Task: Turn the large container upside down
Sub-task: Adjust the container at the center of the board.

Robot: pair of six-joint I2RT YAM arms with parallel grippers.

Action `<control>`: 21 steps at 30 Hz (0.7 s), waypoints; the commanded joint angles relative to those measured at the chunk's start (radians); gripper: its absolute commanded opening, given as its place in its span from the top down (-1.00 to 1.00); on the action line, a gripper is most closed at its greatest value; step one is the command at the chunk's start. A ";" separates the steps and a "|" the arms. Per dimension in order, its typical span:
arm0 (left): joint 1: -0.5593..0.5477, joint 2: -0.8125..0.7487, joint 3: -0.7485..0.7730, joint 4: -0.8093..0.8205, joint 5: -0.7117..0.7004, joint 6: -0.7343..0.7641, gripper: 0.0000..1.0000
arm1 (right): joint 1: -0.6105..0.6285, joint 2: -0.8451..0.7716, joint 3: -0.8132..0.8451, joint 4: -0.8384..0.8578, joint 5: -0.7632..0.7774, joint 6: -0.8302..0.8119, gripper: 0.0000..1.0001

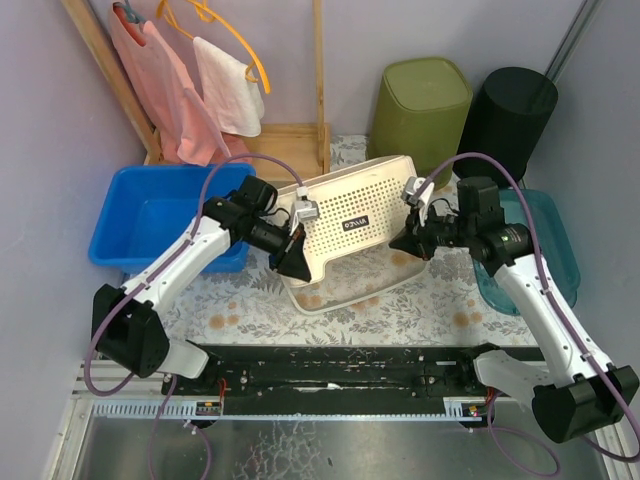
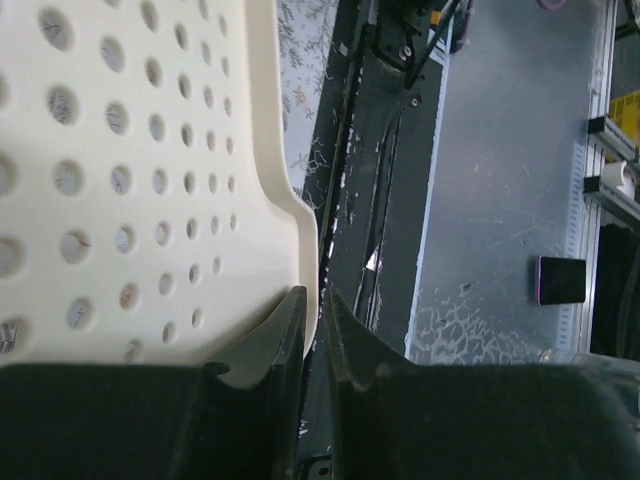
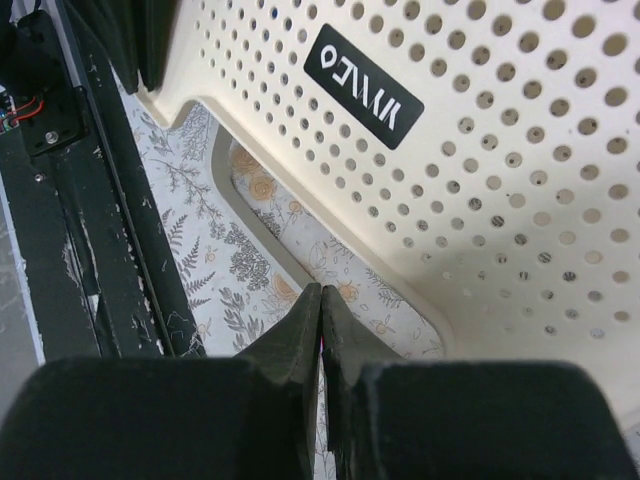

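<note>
Basket cut off at top and left edges of left wrist view, top and right edges of right wrist view. Right claw grip on rim unclear.

The large container, cream perforated plastic with 1 black label, stands tilted on 1 edge at frame centre.

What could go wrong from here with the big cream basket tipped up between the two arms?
The left gripper pinches only the thin rim of the basket, so the tilted basket could slip or swing free mid-turn. The right gripper looks shut with no rim visibly in its grip, so that side may be unsupported and the basket could twist or drop.
</note>
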 commanded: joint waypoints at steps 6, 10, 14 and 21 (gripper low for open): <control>-0.081 0.045 -0.109 -0.092 -0.057 0.008 0.74 | 0.005 -0.032 0.145 0.087 0.149 -0.013 0.87; -0.090 0.054 -0.113 -0.084 -0.055 0.006 0.74 | 0.004 0.009 0.192 0.142 0.193 -0.011 0.87; -0.090 0.051 -0.120 -0.077 -0.051 0.006 0.74 | 0.004 0.033 0.182 0.222 0.237 0.003 0.88; -0.096 0.071 -0.127 -0.068 -0.040 0.003 0.74 | 0.003 0.140 0.254 0.392 0.369 0.105 0.91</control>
